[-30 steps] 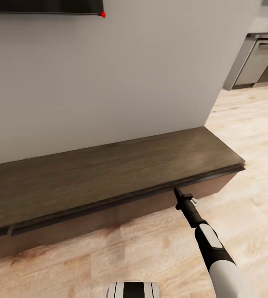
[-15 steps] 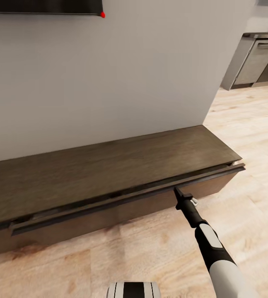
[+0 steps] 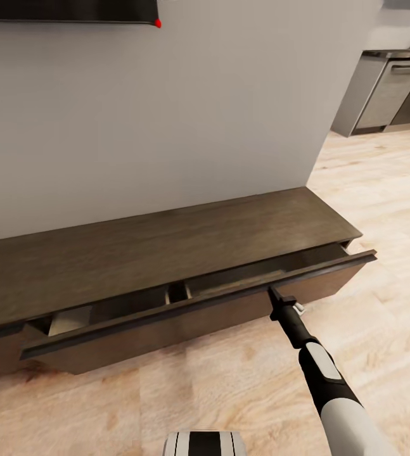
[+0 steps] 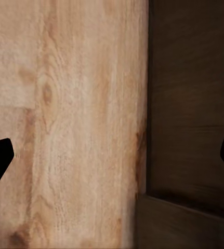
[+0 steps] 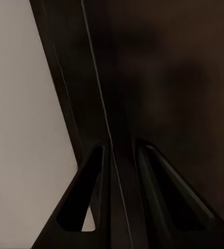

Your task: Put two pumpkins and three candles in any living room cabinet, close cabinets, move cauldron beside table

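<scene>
The long dark-brown cabinet (image 3: 166,244) stands against the white wall. Its wide drawer front (image 3: 185,320) is pulled partly out, and pale wood shows inside at the left end (image 3: 62,323). My right gripper (image 3: 272,292) is shut on the top edge of that drawer front; in the right wrist view the thin edge (image 5: 117,197) runs between the fingers (image 5: 93,176) of the right gripper (image 5: 119,166). My left gripper (image 4: 113,158) is open, hanging over the floor (image 4: 65,104) beside a dark cabinet face (image 4: 195,104). The pumpkins, candles, cauldron and table are out of view.
A dark screen (image 3: 65,9) hangs on the wall above the cabinet. Grey kitchen units (image 3: 388,88) stand at the far right. Light wood floor (image 3: 382,209) stretches to the right of the cabinet and in front of it.
The drawer has slid out from nearly shut to partly open, with my right gripper holding its top edge. The view has shifted a little.
</scene>
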